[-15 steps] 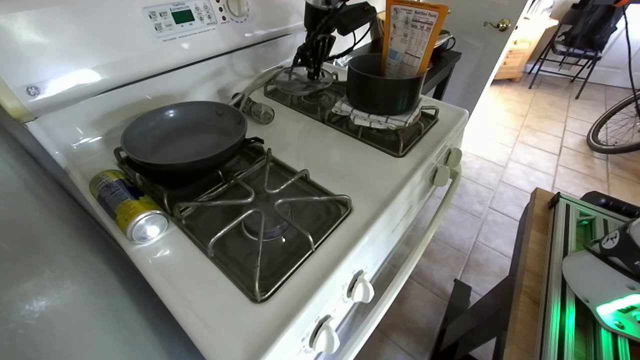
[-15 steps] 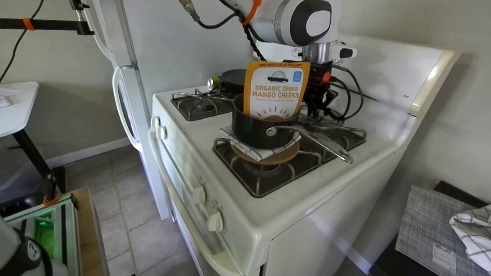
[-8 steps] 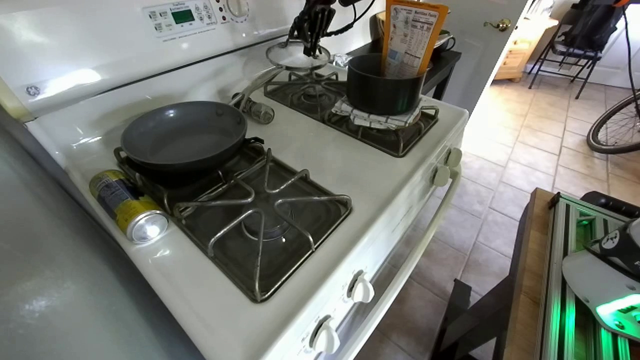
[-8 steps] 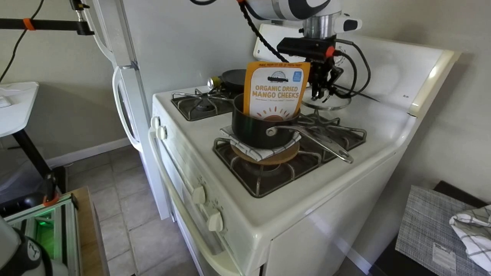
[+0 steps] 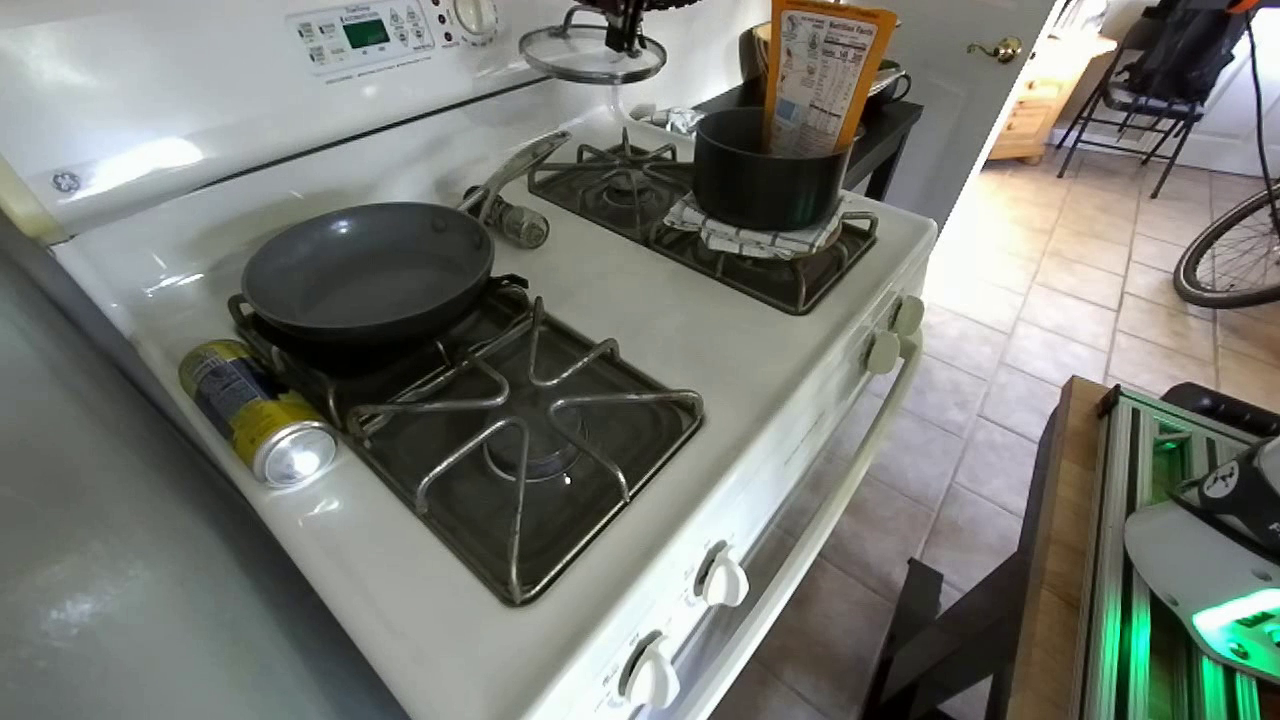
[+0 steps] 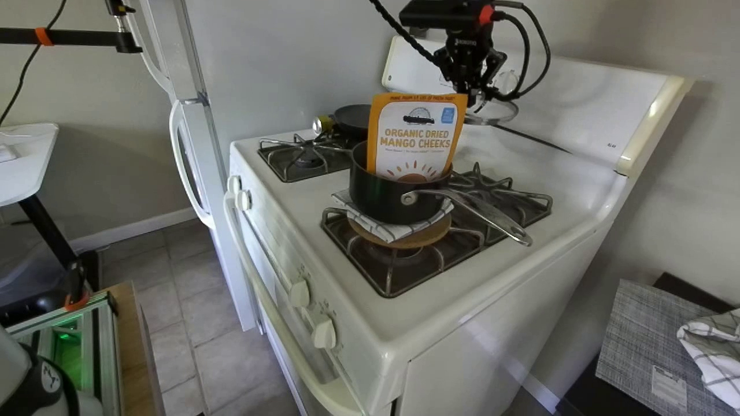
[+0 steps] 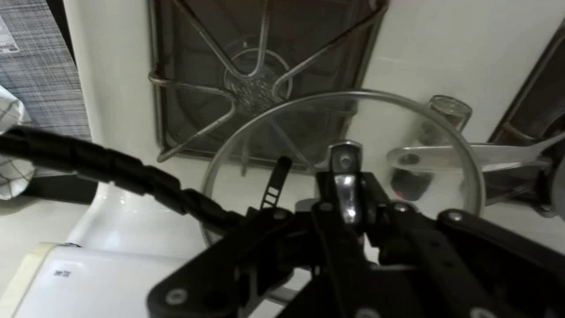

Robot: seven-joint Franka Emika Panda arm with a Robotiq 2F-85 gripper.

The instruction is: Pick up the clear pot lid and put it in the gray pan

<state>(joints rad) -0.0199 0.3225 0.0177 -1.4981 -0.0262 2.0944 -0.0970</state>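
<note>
My gripper (image 5: 625, 40) is shut on the handle of the clear pot lid (image 5: 570, 58) and holds it above the rear burner, near the stove's back panel. In an exterior view the gripper (image 6: 473, 101) and lid (image 6: 491, 119) are partly behind the orange pouch. In the wrist view the gripper (image 7: 347, 190) has a finger on each side of the lid's shiny handle; the lid's glass rim (image 7: 353, 94) shows around it. The gray pan (image 5: 370, 265) sits on the far rear burner, its metal handle (image 5: 520, 165) pointing toward the lid's side; the pan (image 6: 352, 118) also shows in an exterior view.
A black pot (image 5: 770, 185) holding an orange pouch (image 5: 825, 80) stands on a towel on the front burner; its handle (image 6: 491, 216) sticks out backward. A yellow can (image 5: 258, 412) lies beside the pan. A small glass jar (image 5: 522, 226) lies by the pan's handle.
My gripper has risen with the lid in its grip. The lid has lifted from the rear burner to the height of the stove's back panel. The pan and pot have not moved.
</note>
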